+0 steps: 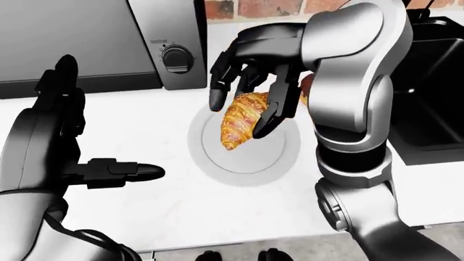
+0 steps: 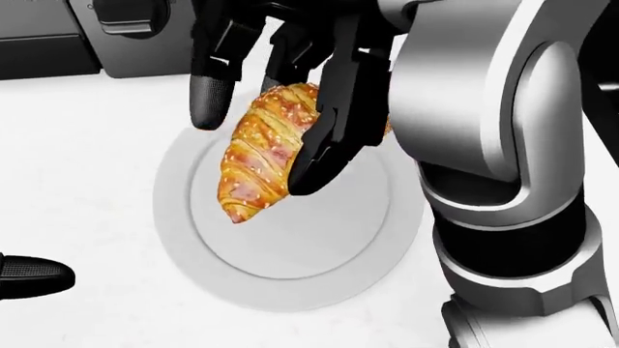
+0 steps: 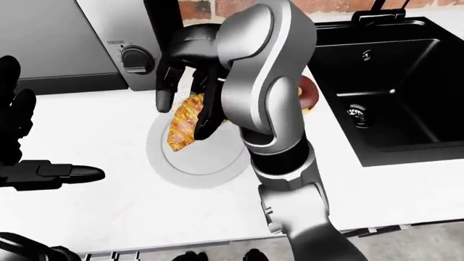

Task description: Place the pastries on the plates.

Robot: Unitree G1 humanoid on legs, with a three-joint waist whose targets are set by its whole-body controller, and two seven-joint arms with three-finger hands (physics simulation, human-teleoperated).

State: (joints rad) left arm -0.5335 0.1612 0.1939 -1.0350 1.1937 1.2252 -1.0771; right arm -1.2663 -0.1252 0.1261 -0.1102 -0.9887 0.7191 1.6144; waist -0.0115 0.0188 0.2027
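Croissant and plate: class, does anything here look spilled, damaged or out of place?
Nothing stands out. The croissant is whole, held by the right hand over the white plate, which lies flat and bare on the counter. A second pastry shows partly behind the right arm. No crumbs or spills show.

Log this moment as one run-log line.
right hand: holding croissant | over plate | left hand: open, idle | release: not yet

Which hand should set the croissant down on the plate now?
The right hand. Its fingers already stand around the croissant, holding it directly over the plate. The left hand is open and off to the left of the plate, touching nothing.
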